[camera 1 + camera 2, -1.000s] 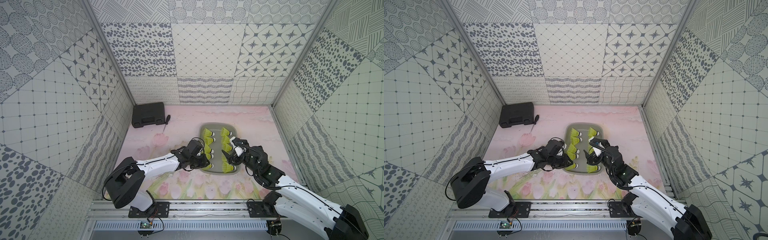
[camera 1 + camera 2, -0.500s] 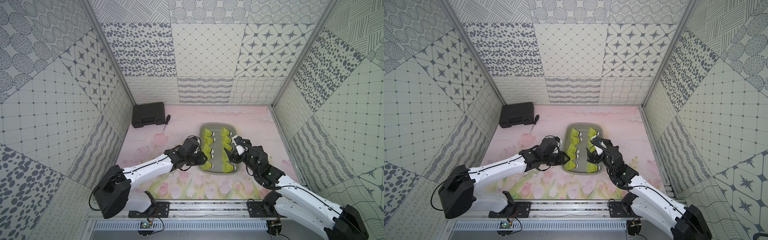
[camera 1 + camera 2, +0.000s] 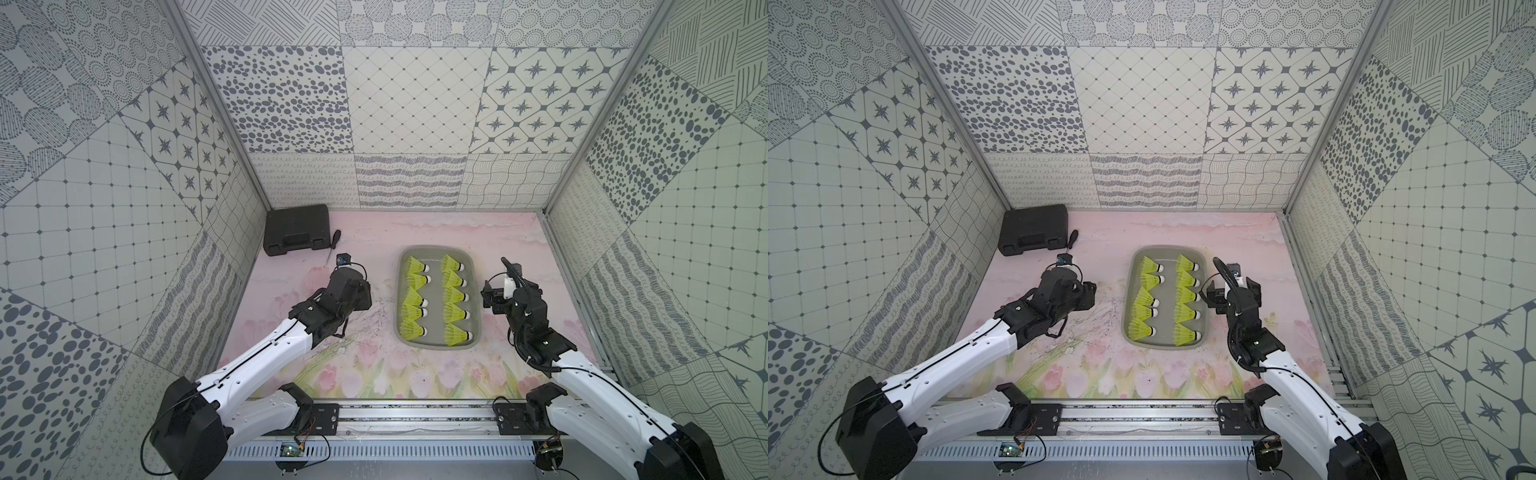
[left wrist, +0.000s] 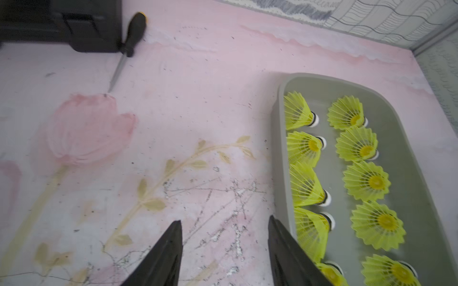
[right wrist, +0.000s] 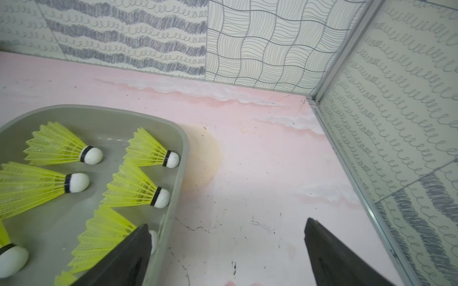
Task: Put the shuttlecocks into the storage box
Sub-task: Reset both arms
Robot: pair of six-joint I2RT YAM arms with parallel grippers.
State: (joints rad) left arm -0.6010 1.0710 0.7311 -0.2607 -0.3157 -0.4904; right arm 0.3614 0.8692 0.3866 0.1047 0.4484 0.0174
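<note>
Seemingly done: all ten neon-yellow cone-skirted shuttlecocks point(image 3: 411, 299) lie in shallow grey plastic storage box point(image 4: 411, 158). L gripper point(image 4: 224, 220) at box's 9 o'clock, fingers part-spread, empty. R gripper point(image 5: 228, 222) at 3 o'clock, fingers wide, empty. Risk: R finger beside box, though well above rim; low retreat cd clip wall, shove box, spill shuttlecocks.

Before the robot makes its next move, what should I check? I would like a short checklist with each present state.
1. All shuttlecocks inside the storage box: ok, ten lie in two rows.
2. None lying on the mat: ok where visible; under the arms, cannot tell.
3. Left gripper empty: ok, jaws apart, nothing between.
4. Right gripper empty: ok, jaws wide apart.
5. Both grippers outside the box: ok, one at each side.
</note>
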